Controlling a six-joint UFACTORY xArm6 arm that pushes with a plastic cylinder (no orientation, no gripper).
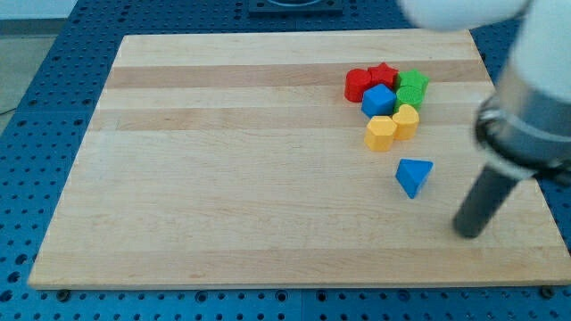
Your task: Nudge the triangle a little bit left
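Observation:
A blue triangle (pixel 413 176) lies on the wooden board (pixel 223 178) at the view's right, apart from the other blocks. My tip (pixel 467 233) rests on the board to the right of and below the triangle, a short gap away, not touching it. Above the triangle sits a tight cluster: a red cylinder (pixel 358 85), a red star (pixel 383 74), a green star (pixel 413 84), a second green block (pixel 409 97), a blue cube (pixel 378 101), a yellow heart (pixel 405 119) and a yellow hexagon (pixel 381 132).
The arm's pale body (pixel 526 98) hangs over the board's right edge. A blue perforated table (pixel 36 134) surrounds the board.

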